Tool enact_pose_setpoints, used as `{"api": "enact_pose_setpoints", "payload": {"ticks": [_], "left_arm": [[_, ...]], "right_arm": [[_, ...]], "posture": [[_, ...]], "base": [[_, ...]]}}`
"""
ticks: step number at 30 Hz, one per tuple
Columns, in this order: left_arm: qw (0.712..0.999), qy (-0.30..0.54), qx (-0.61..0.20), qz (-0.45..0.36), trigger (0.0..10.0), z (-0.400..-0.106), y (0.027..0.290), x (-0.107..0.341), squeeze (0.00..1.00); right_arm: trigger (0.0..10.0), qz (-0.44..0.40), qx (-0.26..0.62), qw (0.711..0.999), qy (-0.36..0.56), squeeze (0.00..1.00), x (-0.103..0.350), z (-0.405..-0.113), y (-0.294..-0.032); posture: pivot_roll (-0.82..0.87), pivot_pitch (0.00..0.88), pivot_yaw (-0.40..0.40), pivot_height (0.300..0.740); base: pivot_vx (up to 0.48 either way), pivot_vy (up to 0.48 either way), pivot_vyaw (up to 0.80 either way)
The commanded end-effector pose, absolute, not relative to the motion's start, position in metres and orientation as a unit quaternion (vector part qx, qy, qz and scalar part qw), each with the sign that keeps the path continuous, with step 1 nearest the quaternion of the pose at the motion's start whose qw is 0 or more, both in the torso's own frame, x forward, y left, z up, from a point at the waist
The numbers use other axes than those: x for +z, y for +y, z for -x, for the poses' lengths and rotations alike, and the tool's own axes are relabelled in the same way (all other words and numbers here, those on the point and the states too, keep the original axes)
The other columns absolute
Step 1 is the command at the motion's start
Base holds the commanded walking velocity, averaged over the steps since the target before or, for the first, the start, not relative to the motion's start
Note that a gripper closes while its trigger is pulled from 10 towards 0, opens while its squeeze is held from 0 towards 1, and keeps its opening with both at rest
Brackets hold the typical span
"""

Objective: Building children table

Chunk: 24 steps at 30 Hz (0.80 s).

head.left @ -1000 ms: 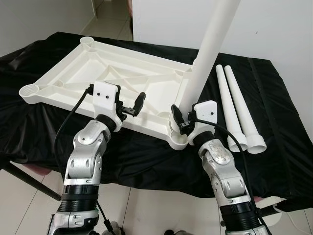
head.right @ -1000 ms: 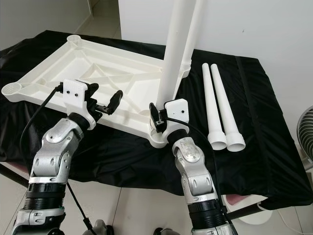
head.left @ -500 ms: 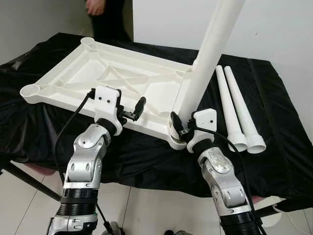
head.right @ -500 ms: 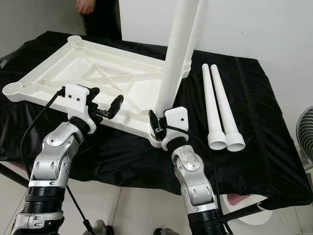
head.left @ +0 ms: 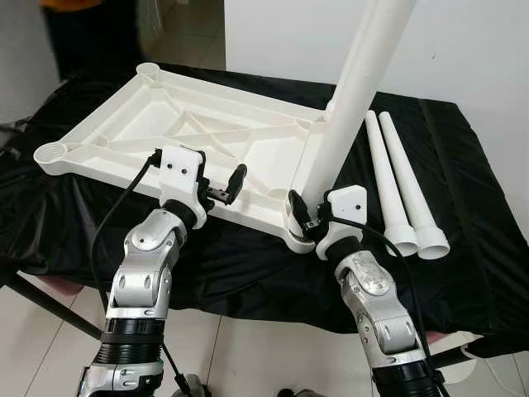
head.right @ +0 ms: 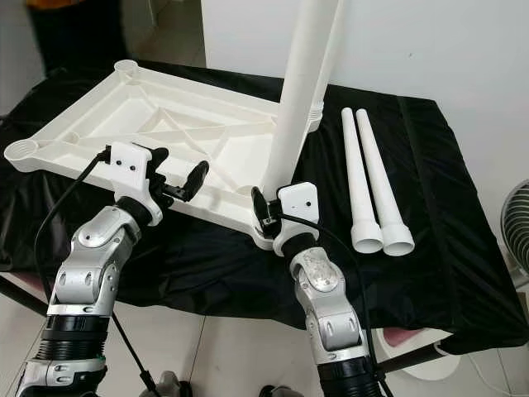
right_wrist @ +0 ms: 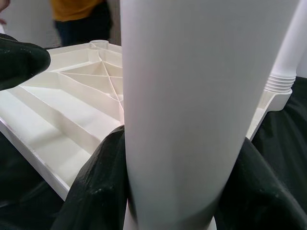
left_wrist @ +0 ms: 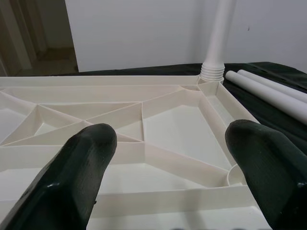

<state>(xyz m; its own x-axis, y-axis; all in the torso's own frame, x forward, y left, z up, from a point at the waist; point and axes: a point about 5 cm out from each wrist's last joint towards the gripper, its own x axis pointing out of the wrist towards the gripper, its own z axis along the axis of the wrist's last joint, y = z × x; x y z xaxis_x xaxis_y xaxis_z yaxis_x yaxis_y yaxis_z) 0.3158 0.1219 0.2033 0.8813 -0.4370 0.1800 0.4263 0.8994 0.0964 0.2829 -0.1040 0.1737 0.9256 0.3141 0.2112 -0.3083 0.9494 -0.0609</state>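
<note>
Person (right_wrist: pixel 81 14) nearer now, head cropped.

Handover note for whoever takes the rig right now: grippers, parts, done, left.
Right gripper: shut on the near-right leg, low on it, just above its corner socket.
Left gripper: open, holding nothing, jaws over the tabletop's near edge.
Tabletop: upside down on the black cloth.
Done: far-right leg stands in its socket; the near-right leg stands upright in its own, how firmly seated I cannot tell.
Left: two loose legs lie on the cloth to the right; both left corner sockets are unfilled.
</note>
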Motion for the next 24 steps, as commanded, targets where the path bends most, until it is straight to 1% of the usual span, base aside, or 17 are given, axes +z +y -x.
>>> {"api": "enact_pose_setpoints", "payload": {"ticks": [1,19,24], "left_arm": [[0.976,-0.102,-0.192,-0.033,10.0,-0.316,0.125,0.204,0.0],[0.975,-0.109,-0.191,-0.028,10.0,-0.313,0.124,0.205,0.0],[0.976,-0.112,-0.184,-0.028,10.0,-0.313,0.125,0.205,0.0]], "right_arm": [[10.0,0.014,0.153,0.983,-0.104,0.0,0.17,-0.283,-0.106],[10.0,0.005,0.137,0.983,-0.123,0.0,0.179,-0.292,-0.111],[10.0,0.007,0.13,0.983,-0.131,0.0,0.182,-0.294,-0.116]], "posture": [[0.14,0.104,-0.035,0.74],[0.16,0.097,-0.036,0.74],[0.16,0.098,-0.039,0.74]], "base": [[0.0,0.0,0.0],[0.0,0.0,0.0],[0.0,0.0,0.0]]}}
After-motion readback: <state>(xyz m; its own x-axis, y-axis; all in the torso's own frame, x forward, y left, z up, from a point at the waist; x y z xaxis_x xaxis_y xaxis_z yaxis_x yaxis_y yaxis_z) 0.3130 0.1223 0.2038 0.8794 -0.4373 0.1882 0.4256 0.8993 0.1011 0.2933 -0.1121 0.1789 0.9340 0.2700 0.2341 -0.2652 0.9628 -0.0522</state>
